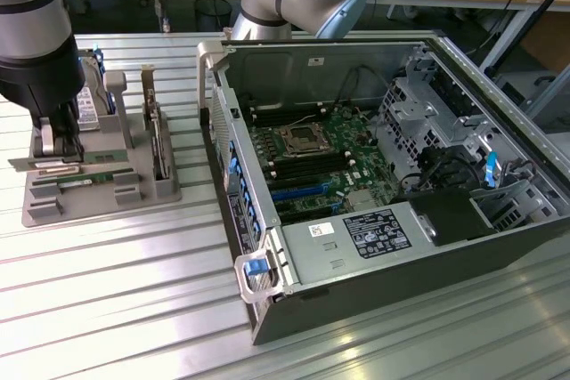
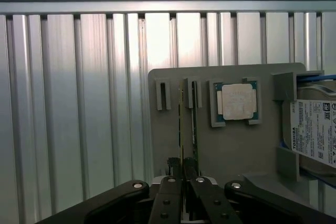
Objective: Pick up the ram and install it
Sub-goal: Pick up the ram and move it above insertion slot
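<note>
The gripper (image 2: 182, 168) is pinching the ram (image 2: 192, 129). It is held above a grey holder (image 1: 134, 191) at the computer case's (image 1: 383, 295) nine o'clock in the exterior view

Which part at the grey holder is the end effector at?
The ram, the thin green stick on edge in the end effector; the silver processor chip and labelled drive sit apart.

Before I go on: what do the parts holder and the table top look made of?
The parts holder looks like matte grey plastic, maybe printed: dull, no glints. The table top looks like bare aluminium: ribbed slats with bright reflections.
</note>
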`<state>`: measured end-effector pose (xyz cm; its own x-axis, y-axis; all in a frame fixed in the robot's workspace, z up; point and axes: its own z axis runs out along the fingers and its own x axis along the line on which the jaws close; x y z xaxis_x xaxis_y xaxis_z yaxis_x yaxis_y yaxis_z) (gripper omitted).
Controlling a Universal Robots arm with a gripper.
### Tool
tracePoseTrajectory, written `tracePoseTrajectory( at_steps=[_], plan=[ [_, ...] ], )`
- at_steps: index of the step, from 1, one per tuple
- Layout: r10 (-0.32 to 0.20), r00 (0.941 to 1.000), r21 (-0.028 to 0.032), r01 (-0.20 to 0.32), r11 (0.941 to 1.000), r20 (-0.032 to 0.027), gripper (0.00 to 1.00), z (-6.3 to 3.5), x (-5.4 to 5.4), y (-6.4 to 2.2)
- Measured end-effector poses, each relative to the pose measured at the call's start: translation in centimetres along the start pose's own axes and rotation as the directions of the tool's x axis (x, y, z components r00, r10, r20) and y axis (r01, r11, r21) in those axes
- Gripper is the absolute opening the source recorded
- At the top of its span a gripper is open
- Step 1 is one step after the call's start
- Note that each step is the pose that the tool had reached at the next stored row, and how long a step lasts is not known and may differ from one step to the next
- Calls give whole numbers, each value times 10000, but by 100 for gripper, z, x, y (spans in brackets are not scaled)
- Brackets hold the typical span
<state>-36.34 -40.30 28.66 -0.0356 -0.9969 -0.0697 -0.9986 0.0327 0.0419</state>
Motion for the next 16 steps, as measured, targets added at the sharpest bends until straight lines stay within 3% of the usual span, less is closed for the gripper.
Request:
tracePoseTrajectory(
  at_steps=[16],
  plan=[
    [0, 10000, -1, 0, 10000, 34, 13, -65, -5, 3]
  ],
)
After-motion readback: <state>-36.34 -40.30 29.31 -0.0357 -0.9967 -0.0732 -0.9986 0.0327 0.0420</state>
